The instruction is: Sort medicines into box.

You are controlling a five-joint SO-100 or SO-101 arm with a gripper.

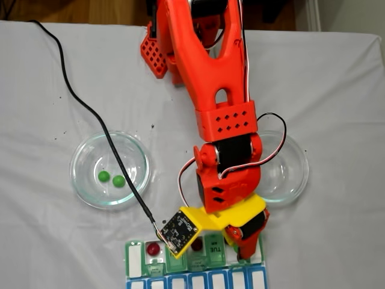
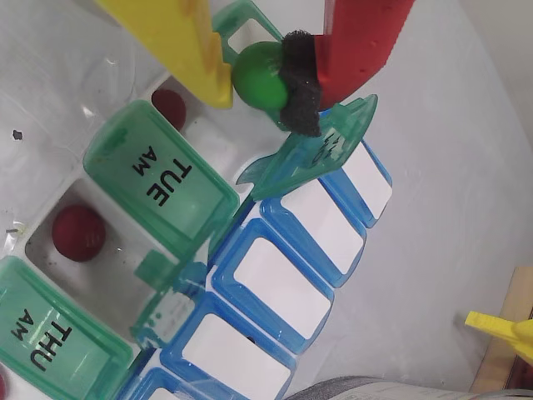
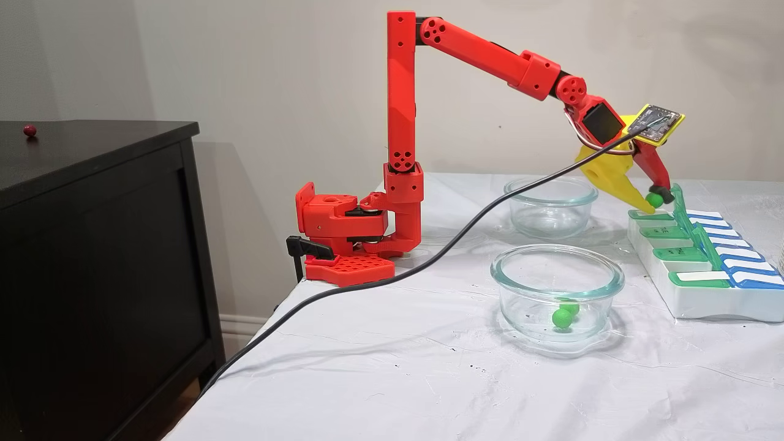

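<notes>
A glossy green ball (image 2: 260,75) sits clamped between the jaws of the gripper (image 2: 265,77) at the top centre of the wrist view: a smooth yellow plastic finger on its left, a red finger faced with a rough black foam pad on its right. In a fixed view from the side, the same ball (image 3: 654,199) hangs at the right of the frame, just above the far end of the box (image 3: 704,288).

The box (image 2: 166,258) is a flat rectangular organizer with white compartments. Two of its translucent green lids, rounded at the corners and marked TUE and THU, are closed; a row of blue-framed lids with white panels lies shut beside them. Two dark red balls rest in open compartments, one at centre left (image 2: 79,232) and one at upper left (image 2: 169,106) of the wrist view.

In the fixed view from above, two more green balls (image 1: 111,178) lie together in a round clear glass dish (image 1: 84,144) at left centre. A second glass dish (image 1: 298,174) sits at right, partly under the arm. A black cable (image 1: 90,114) curves across the wrinkled white cloth (image 1: 337,96) from the upper left. A dark red ball (image 3: 29,130) lies on a black cabinet (image 3: 104,245) at the far left of the side view.
</notes>
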